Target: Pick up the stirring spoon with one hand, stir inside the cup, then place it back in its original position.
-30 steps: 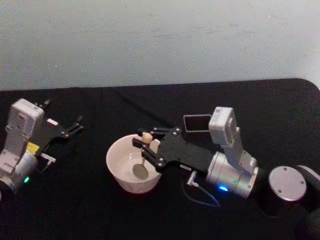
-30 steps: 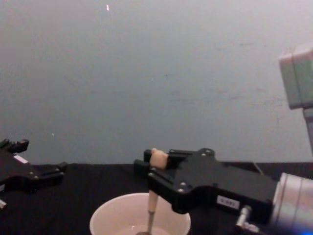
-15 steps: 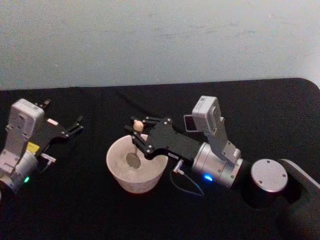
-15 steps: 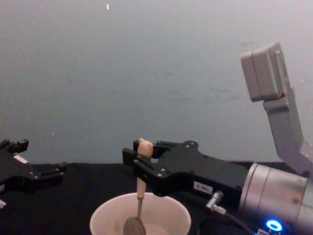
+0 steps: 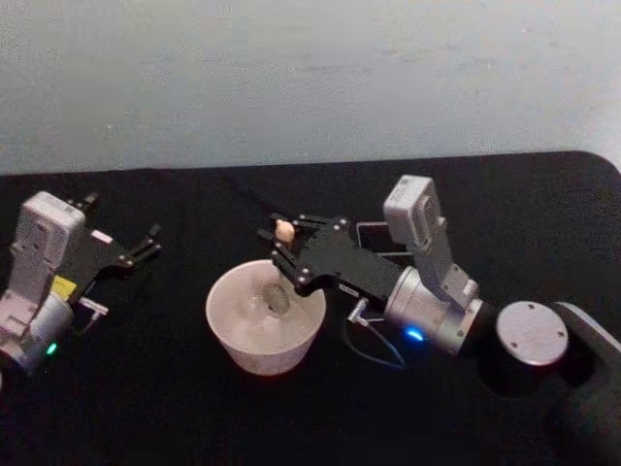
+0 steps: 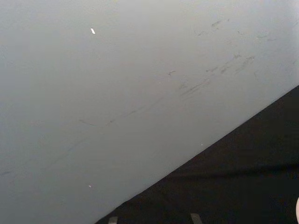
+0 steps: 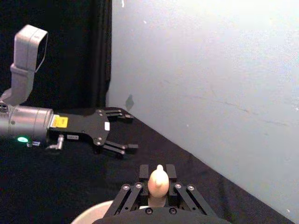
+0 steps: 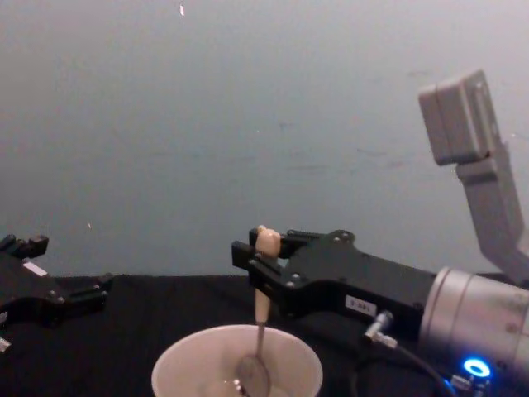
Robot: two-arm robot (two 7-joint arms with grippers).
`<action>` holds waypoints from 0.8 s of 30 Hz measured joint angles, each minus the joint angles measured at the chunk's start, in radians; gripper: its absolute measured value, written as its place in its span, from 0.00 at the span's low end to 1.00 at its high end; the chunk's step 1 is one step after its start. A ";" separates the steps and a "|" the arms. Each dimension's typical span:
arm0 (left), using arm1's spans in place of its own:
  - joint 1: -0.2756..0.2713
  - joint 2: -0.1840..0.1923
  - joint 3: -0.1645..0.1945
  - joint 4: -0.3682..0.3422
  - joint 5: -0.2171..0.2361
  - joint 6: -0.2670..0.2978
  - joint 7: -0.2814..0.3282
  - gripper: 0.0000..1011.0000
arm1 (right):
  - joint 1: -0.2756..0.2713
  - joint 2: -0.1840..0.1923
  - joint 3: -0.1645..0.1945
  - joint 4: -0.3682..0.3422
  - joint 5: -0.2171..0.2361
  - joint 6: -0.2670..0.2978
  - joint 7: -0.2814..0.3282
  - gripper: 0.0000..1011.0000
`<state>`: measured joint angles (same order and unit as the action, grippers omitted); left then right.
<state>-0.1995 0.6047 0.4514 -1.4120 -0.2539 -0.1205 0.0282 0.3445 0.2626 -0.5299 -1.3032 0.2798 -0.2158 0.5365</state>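
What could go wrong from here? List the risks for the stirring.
1. The right end effector grips the spoon only near its bear-head top. With the bowl down in the cup, it may pivot or slip.
2. The cup stands free on the table, so a push on its wall could shift or tip it.
The left end effector sits idle, open, on the left.

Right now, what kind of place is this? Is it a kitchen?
Probably a robot test lab, not a kitchen: a table under black cloth against a bare wall, the right claw holding a bear-topped spoon in a cream cup, the left claw parked open at the left.
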 joint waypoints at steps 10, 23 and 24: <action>0.000 0.000 0.000 0.000 0.000 0.000 0.000 0.99 | -0.045 0.052 0.021 -0.065 0.008 0.027 0.011 0.21; 0.000 0.000 0.000 0.000 0.000 0.000 0.000 0.99 | -0.093 0.082 -0.004 -0.140 0.048 0.055 0.053 0.21; 0.000 0.000 0.000 0.000 0.000 0.000 0.000 0.99 | -0.093 0.081 -0.006 -0.140 0.049 0.056 0.053 0.21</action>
<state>-0.1995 0.6047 0.4514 -1.4120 -0.2539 -0.1205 0.0283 0.2517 0.3432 -0.5364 -1.4437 0.3287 -0.1601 0.5899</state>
